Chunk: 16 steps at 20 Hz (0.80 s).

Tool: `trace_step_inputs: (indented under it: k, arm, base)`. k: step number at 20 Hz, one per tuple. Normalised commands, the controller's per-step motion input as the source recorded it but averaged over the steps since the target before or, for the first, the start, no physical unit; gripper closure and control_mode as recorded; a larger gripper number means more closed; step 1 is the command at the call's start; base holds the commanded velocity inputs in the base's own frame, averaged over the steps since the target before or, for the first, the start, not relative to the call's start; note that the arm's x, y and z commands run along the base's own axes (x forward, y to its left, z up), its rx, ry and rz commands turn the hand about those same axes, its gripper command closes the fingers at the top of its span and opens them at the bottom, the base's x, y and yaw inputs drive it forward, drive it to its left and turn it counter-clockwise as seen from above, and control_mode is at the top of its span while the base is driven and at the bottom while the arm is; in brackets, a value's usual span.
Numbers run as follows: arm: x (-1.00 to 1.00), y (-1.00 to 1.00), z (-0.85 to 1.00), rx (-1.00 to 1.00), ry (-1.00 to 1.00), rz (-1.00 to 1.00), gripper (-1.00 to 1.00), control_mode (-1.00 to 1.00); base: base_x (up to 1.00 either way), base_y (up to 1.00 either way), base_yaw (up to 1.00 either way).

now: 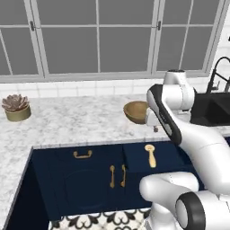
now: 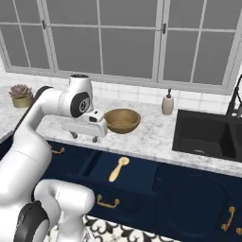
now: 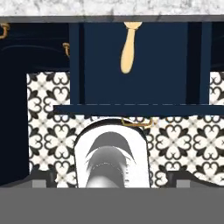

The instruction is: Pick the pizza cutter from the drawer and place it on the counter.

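Observation:
The pizza cutter (image 1: 150, 155) (image 2: 118, 169) (image 3: 127, 50), slim and tan-yellow, lies flat inside the open navy drawer (image 1: 134, 158) (image 2: 139, 177) (image 3: 166, 61), its disc end toward the counter. My gripper (image 2: 84, 137) (image 1: 155, 129) hangs out in front of the white marble counter (image 1: 76, 123) (image 2: 151, 137), higher than the drawer and pointing down. Its fingertips (image 3: 42, 177) stand far apart with nothing between them, so it is open. In the hand view the drawer's front panel (image 3: 175, 109) and brass pull (image 3: 138, 124) sit below the cutter.
A brown wooden bowl (image 1: 135, 111) (image 2: 122, 120) rests on the counter just behind the hand. A black sink (image 2: 205, 132) (image 1: 211, 110) with a faucet lies to the right, near a soap bottle (image 2: 167, 103). A potted succulent (image 1: 16, 107) (image 2: 21, 94) stands far left.

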Motion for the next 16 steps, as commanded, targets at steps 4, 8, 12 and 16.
trace_step_inputs:
  k: [4, 8, 12, 16]
  arm:
    - [0.0, 0.0, 0.0, 0.0, 0.0, 0.0, -1.0, 1.0]
    - [0.0, 0.0, 0.0, 0.0, 0.0, 0.0, -1.0, 1.0]
    - [0.0, 0.0, 0.0, 0.0, 0.0, 0.0, -1.0, 1.0]
    - [0.0, 0.0, 0.0, 0.0, 0.0, 0.0, -1.0, 1.0]
  base:
    - [-0.18, -1.0, 0.52]
    - [-0.2, -0.79, 0.68]
    - [0.0, -0.57, 0.76]
    - [-0.02, -0.48, 0.83]
